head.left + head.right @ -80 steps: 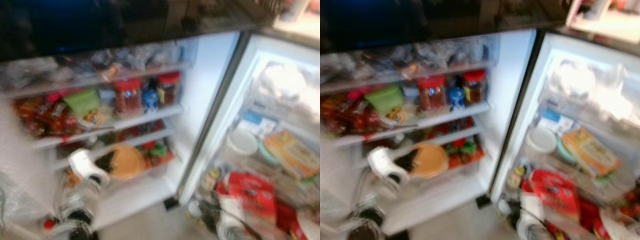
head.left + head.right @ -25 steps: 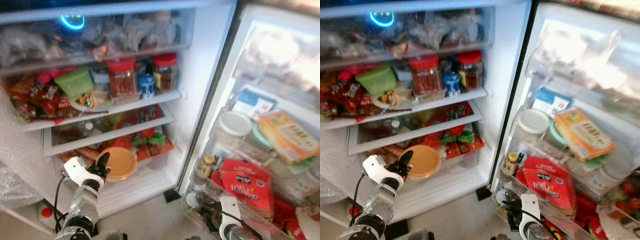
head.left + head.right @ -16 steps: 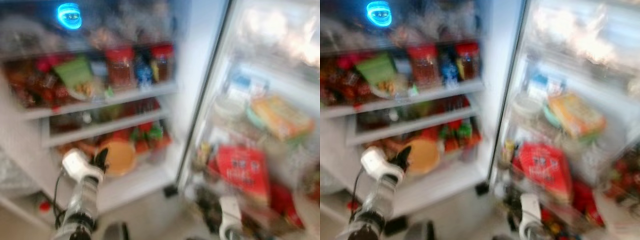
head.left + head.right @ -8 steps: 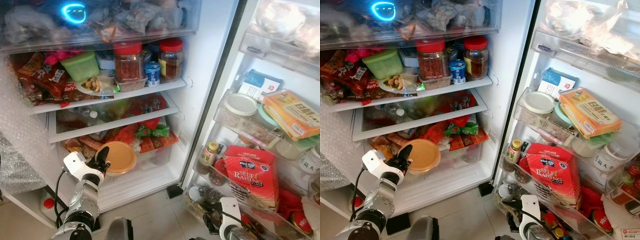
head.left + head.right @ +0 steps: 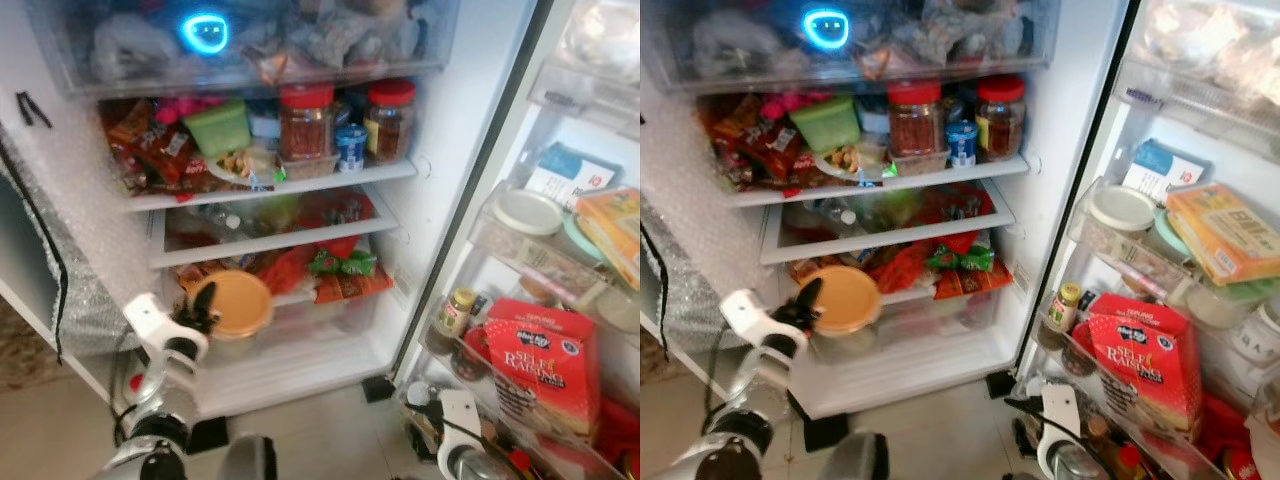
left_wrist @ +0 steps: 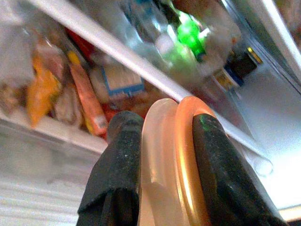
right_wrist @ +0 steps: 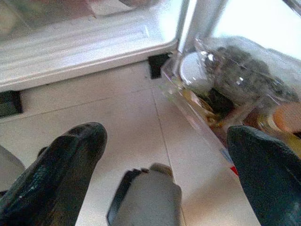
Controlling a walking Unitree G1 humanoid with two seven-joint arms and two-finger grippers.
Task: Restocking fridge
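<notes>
Left tool (image 6: 162, 155) clamps round translucent plastic container with orange lid (image 5: 233, 304) by its rim, at front of fridge's clear bottom drawer (image 5: 300, 325). Right tool (image 7: 160, 165) spread wide, low over glossy floor tiles (image 7: 117, 113) near door shelf (image 5: 1110, 400).

The round container (image 6: 169, 160) pinched between the left gripper (image 6: 162, 174)'s matt black, slightly rough fingers (image 6: 120, 169) looks like plastic: a smooth orange lid over a cloudy translucent tub. The fridge (image 5: 1060, 200) walls are glossy white plastic, its shelves (image 5: 880, 180) clear and glassy. At nine o'clock, bubble wrap (image 5: 85, 250) shows a dimpled sheen. The floor (image 7: 117, 122) is smooth pale tile. The flour bag (image 5: 1135, 365) looks like matt paper
</notes>
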